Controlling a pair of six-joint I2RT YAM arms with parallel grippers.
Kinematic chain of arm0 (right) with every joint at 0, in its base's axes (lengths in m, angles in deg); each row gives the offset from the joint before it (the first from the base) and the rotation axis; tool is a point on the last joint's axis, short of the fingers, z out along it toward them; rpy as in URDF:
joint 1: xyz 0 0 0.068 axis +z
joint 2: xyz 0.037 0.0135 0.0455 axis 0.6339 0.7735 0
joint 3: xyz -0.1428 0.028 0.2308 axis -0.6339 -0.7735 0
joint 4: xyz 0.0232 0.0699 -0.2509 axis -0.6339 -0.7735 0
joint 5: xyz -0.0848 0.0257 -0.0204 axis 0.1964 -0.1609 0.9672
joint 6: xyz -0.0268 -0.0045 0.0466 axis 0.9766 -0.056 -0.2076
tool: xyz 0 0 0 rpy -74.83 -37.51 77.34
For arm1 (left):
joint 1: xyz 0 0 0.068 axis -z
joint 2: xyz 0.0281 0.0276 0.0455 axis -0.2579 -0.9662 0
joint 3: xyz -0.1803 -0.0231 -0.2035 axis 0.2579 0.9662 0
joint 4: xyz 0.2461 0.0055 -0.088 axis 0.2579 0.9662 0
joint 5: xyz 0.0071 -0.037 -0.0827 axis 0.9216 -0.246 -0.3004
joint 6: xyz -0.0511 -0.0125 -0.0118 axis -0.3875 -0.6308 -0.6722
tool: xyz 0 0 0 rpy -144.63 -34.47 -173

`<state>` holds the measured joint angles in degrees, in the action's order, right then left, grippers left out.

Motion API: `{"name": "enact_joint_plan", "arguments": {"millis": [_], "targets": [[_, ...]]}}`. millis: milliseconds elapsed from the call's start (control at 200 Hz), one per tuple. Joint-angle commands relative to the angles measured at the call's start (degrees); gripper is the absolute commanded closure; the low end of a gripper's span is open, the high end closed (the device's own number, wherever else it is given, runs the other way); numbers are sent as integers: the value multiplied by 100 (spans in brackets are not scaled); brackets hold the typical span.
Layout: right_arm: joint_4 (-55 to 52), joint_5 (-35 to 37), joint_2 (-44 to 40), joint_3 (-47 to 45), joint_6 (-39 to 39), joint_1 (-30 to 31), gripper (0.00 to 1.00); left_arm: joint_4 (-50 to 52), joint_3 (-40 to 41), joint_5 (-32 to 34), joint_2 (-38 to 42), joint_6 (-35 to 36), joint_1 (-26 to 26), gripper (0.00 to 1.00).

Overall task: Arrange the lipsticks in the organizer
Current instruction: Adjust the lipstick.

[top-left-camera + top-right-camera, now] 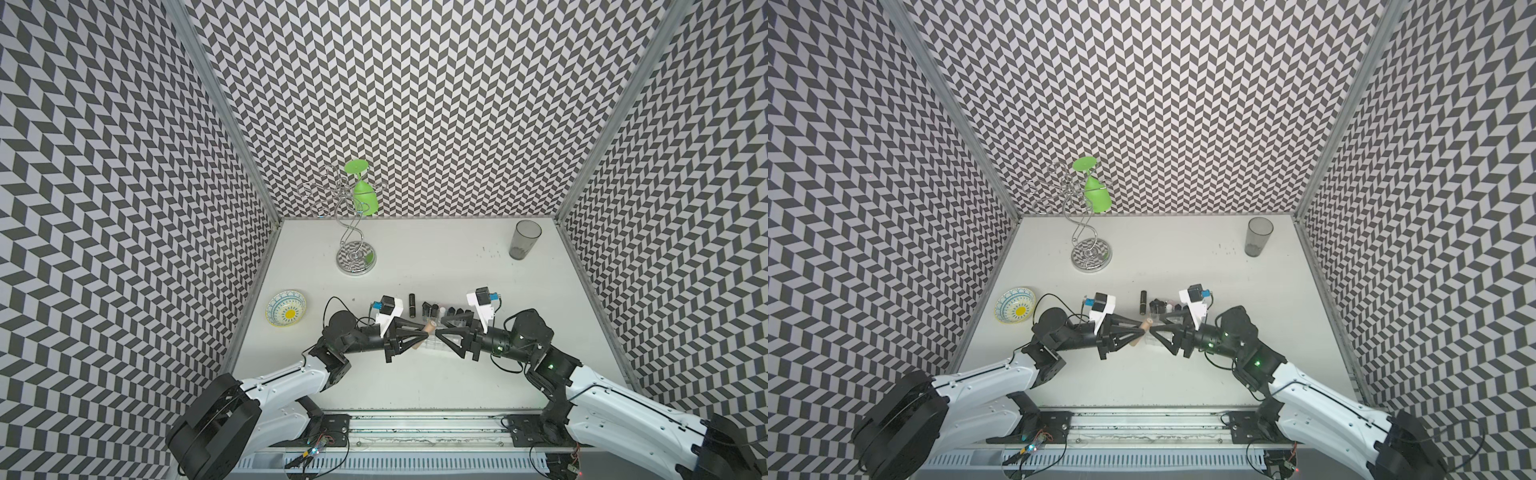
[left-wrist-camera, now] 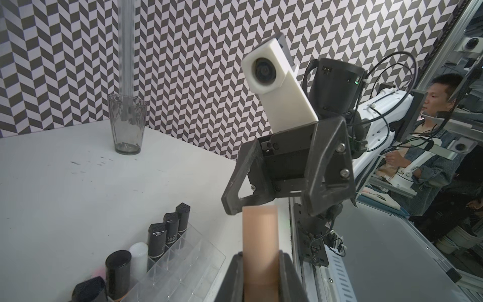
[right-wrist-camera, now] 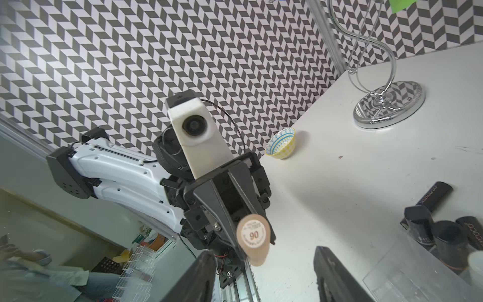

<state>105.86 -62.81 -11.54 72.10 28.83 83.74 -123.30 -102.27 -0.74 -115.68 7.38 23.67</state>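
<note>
My left gripper [image 2: 260, 257] is shut on a beige lipstick [image 2: 260, 235], which points level toward my right gripper [image 3: 262, 251]. In both top views the two grippers meet tip to tip over the organizer [image 1: 432, 345], with the beige lipstick [image 1: 428, 328] [image 1: 1144, 326] between them. The right gripper is open, its fingers apart on either side of the tube's labelled end [image 3: 252, 235] without touching it. The clear organizer [image 2: 188, 261] holds several black lipsticks [image 2: 171, 227] and a white-capped one [image 2: 138, 256] standing in its far row. One black lipstick [image 1: 412, 300] lies on the table beside it.
A grey tumbler [image 1: 525, 240] stands at the back right. A chrome stand [image 1: 356, 257] with a green glass [image 1: 365, 195] hanging on it is at the back left. A patterned bowl [image 1: 286, 308] sits by the left wall.
</note>
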Motion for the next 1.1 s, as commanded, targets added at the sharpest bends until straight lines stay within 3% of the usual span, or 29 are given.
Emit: {"name": "enact_joint_plan", "arguments": {"millis": [0, 696, 826, 866, 936, 1037, 1097], "targets": [[363, -306, 140, 201, 83, -11, 38, 69, -258, -193, -117, 169, 6, 100], [212, -40, 588, 448, 248, -2, 76, 329, -395, -131, -286, 285, 138, 100], [71, 81, 540, 475, 285, -2, 80, 359, -385, -48, -252, 296, 138, 98], [17, 143, 527, 486, 316, -3, 80, 374, -378, 127, -209, 216, 138, 87], [-136, 311, 496, 516, 384, -2, 80, 558, -394, 531, -101, 139, 112, 55], [-411, 623, 428, 560, 495, -2, 81, 693, -294, 956, 174, -27, 20, 26], [-595, 911, 374, 571, 567, 4, 81, 714, -167, 1292, 426, -151, -18, 16]]}}
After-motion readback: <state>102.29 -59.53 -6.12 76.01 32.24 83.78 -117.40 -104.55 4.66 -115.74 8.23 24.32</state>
